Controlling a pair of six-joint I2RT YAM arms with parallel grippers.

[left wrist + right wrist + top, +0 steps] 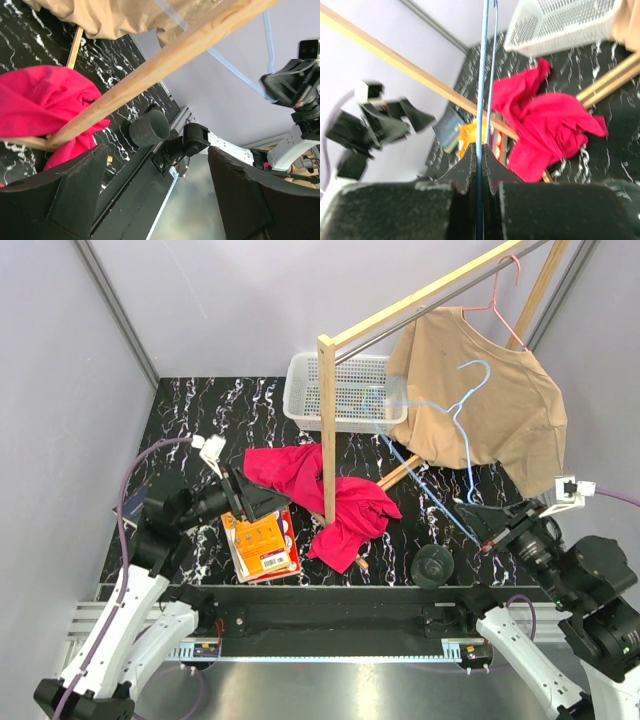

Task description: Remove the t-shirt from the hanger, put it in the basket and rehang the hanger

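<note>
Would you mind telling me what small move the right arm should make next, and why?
Probably lower the blue hanger to the table and release it: the right claw is shut on its wire, and the red t-shirt already lies free of it.

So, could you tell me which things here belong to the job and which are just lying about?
Job: red t-shirt, blue hanger, right gripper shut on it, left gripper open.
Lying about: tan t-shirt, white basket, orange packet, black cup, wooden rack.

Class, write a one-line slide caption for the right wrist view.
Right tool shut on the blue hanger, red garment lying on the marbled table beyond.
</note>
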